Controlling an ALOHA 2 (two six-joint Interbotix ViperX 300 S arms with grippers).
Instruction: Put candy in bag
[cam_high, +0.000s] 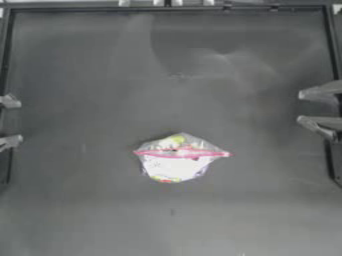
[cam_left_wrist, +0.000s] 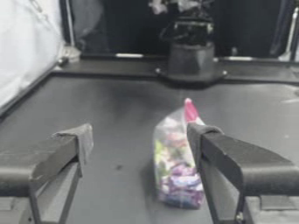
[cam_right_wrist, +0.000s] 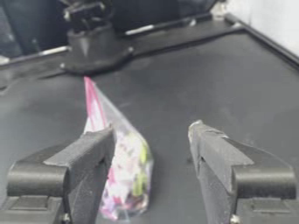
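One bag sits alone near the middle of the dark table, a little toward the near edge in the top view. It is a small clear pouch with a pink-red strip running across it, and yellow, pink and white sweets show through the plastic. In both wrist views it stands up off the surface, strip uppermost and slightly tilted, the lower part bulging with its contents. No separate red-and-white candy can be picked out on the table; whether one lies among the mixed sweets inside the pouch cannot be told.

Nothing touches the bag and nothing lies beside it. The left gripper is drawn back at the table's left edge, well apart from the bag, only its two fingertips entering the top view, spread wide with nothing between them. The right gripper sits likewise at the right edge, jaws wide and holding nothing.

In the left wrist view the bag is partly covered by one of that arm's own jaws; the right wrist view hides one side of the bag the same way. Beyond the bag, each wrist view shows the opposite arm's base at the far table edge.
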